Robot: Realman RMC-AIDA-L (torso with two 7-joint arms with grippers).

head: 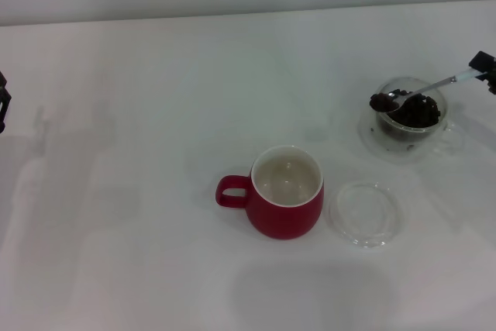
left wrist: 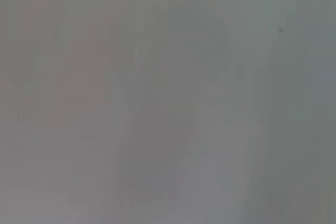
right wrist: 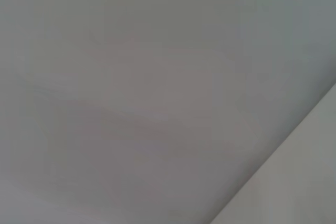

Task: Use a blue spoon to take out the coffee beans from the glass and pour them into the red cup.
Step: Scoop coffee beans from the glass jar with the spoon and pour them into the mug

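A white table [head: 155,114] seen from the robot's head camera. At the far right edge, the right gripper [head: 484,67] is only partly in view; it holds the pale handle end of the blue spoon [head: 422,89], closed on it as far as can be seen. The spoon slants down toward the middle of the table, and its metal bowl sits at the near-left rim of the glass [head: 409,114], heaped with dark coffee beans [head: 381,101]. More beans fill the lower part of the glass. The red cup [head: 285,203] stands near the centre of the table, well apart from the glass, handle pointing to the robot's left, its white inside apparently empty. A flat clear round dish [head: 366,213] lies just beside the cup on its right. The left gripper [head: 3,102] shows only as a dark sliver at the left edge, parked; whether it is wide or narrow cannot be told. Both wrist views show only blank pale surface. The step in hand appears to be lifting a loaded spoonful out of the glass. The next move likely calls for carrying the spoon level across to the red cup, then tipping it over the opening.
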